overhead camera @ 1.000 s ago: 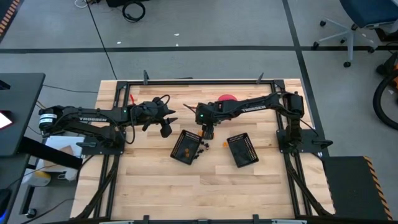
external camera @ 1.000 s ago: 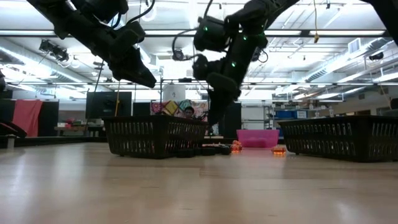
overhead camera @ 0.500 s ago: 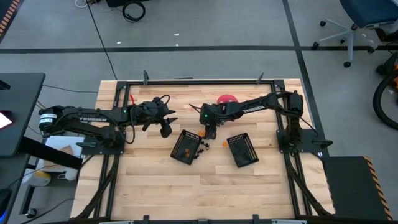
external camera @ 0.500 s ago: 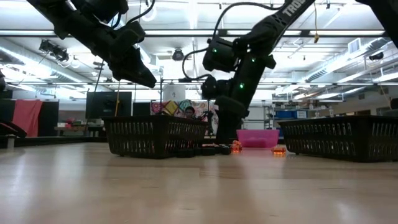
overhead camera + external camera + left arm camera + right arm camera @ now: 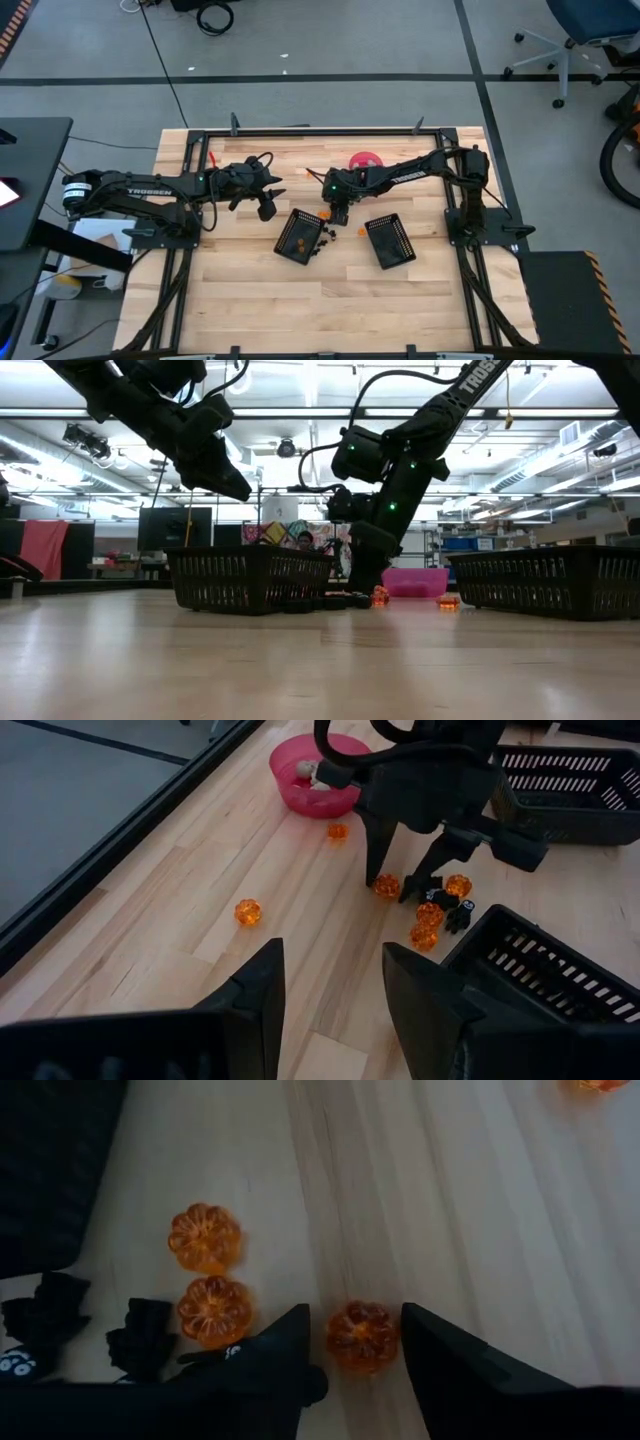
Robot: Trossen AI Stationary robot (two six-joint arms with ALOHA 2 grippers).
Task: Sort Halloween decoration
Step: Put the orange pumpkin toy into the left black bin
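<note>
While the right gripper (image 5: 362, 1342) stands open astride it, one pumpkin (image 5: 361, 1336) — orange, ribbed, translucent — lies on the table (image 5: 480, 1210).

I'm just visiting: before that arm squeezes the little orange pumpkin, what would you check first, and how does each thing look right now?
1. Orange pumpkin sits between the right gripper fingers: ok.
2. Fingers straddle only that one; the two neighbouring pumpkins lie outside: ok.
3. Jaws already gripping the pumpkin: not ok, gaps show on both sides.
4. Fingertips down at the table: ok.
5. Left gripper out of the way, raised and open: ok.
6. Nearest basket has room: ok.
</note>
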